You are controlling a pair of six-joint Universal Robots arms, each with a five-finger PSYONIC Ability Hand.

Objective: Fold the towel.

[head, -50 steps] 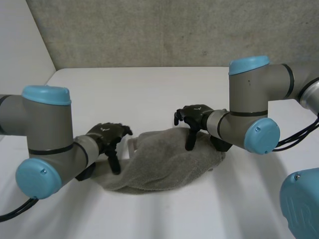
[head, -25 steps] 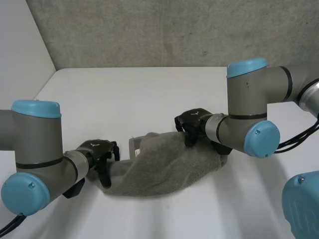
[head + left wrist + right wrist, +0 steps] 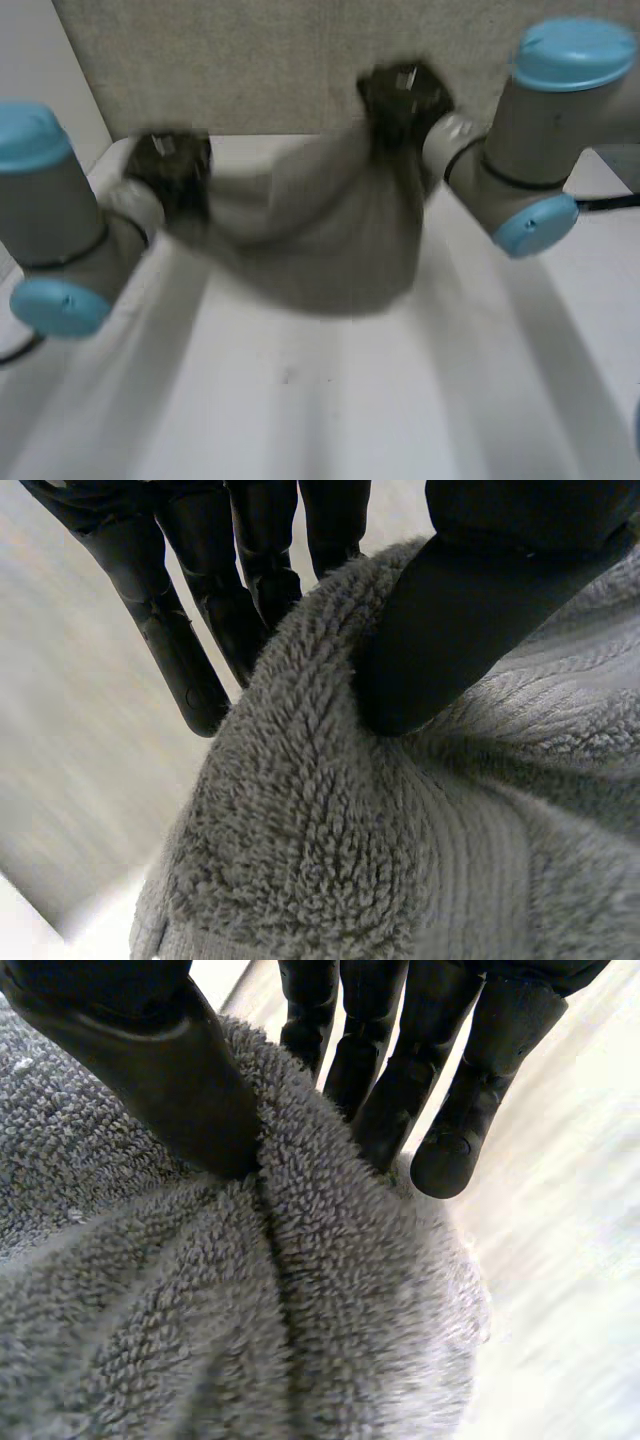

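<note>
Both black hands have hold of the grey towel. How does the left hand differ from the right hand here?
The right hand sits higher in the head view than the left hand. Below the right hand the towel drops in a wide drape; from the left hand it runs sideways as a narrower band. Shared: each pinches the towel between thumb and fingers, and it sags between them.

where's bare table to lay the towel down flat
The table is bare on the near side of the hanging towel, between the left arm and right arm. It is crowded farther back, where the left robot hand and right robot hand pinch the towel.
</note>
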